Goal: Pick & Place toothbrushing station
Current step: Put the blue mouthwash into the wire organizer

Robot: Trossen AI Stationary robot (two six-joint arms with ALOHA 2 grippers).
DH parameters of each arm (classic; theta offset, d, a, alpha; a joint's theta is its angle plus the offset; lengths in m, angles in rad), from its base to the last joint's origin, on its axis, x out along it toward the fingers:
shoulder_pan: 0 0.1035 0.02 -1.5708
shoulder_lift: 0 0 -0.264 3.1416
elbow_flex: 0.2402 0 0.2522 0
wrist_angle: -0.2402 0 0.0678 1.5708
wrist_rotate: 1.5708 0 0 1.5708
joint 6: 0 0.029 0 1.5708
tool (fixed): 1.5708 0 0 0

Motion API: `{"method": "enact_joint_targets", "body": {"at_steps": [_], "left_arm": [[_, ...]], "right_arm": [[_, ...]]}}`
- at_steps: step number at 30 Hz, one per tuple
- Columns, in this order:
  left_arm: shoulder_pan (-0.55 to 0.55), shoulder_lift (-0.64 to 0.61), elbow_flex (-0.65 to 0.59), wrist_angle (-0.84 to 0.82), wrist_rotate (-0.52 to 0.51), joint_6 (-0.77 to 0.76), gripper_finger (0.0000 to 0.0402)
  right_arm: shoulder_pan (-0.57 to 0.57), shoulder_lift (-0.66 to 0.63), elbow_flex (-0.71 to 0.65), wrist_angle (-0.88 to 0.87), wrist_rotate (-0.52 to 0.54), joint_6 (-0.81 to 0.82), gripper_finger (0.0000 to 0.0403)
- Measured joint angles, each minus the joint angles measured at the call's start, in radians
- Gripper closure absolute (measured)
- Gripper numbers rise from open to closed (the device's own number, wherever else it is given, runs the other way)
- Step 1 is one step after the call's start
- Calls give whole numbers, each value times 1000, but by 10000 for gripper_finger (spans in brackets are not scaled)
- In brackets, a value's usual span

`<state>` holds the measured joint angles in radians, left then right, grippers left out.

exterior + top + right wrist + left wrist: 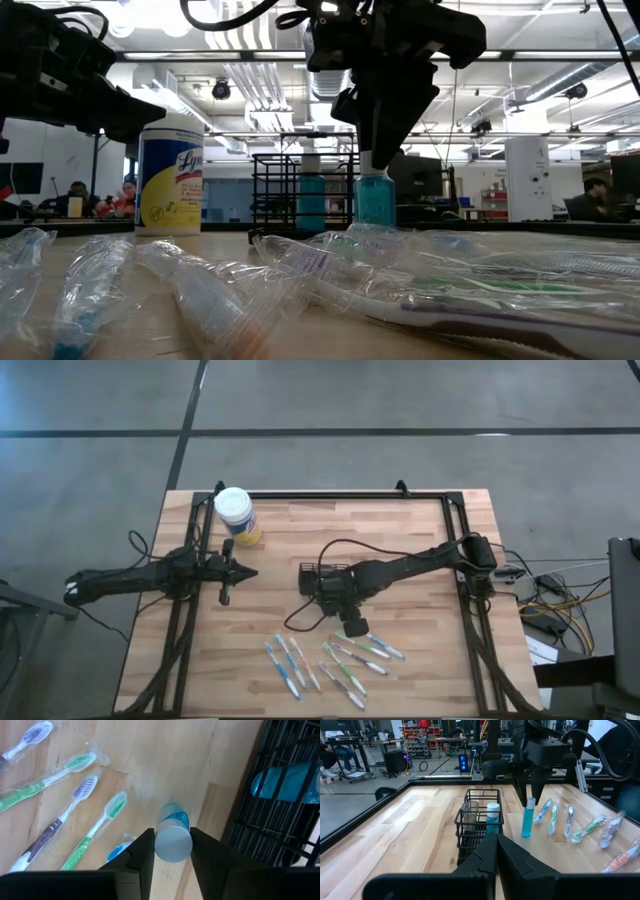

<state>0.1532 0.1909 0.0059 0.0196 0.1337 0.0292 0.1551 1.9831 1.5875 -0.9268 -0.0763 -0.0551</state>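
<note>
The toothbrushing station (470, 827), a small black mesh holder with compartments, stands on the table's middle (322, 578), with one blue white-capped bottle (493, 815) inside it. A second blue bottle (527, 822) stands upright on the wood on the holder's near side. My right gripper (173, 847) comes down on this bottle's top, its fingers against the cap. My left gripper (250, 572) waits shut over the table's left part, touching nothing. My right gripper has the blue bottle's white cap (173, 851) between its two fingers, one on each side of it. The fingers (538, 787) come from above, pointing steeply down. The bottle stands upright with its base (525, 835) on the table.
Several wrapped toothbrushes (330, 660) lie spread along the near part of the table, close to the bottle. A yellow canister with a white lid (238, 515) stands at the far left. A black frame (330, 494) runs around the table's edge.
</note>
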Motion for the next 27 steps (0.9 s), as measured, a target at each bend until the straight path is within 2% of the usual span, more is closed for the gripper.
{"method": "enact_joint_targets", "body": {"at_steps": [8, 12, 21, 27], "left_arm": [[0, 0, 0, 1, 0, 0, 390], [0, 0, 0, 2, 0, 0, 390], [0, 1, 0, 2, 0, -4, 390], [0, 1, 0, 2, 0, -4, 390]], "right_arm": [[1, -9, 9, -6, 0, -37, 299], [2, -64, 40, -18, 2, -53, 300], [-10, -316, 3, 68, 39, -87, 301], [-40, -553, -152, 216, 19, -80, 301]]}}
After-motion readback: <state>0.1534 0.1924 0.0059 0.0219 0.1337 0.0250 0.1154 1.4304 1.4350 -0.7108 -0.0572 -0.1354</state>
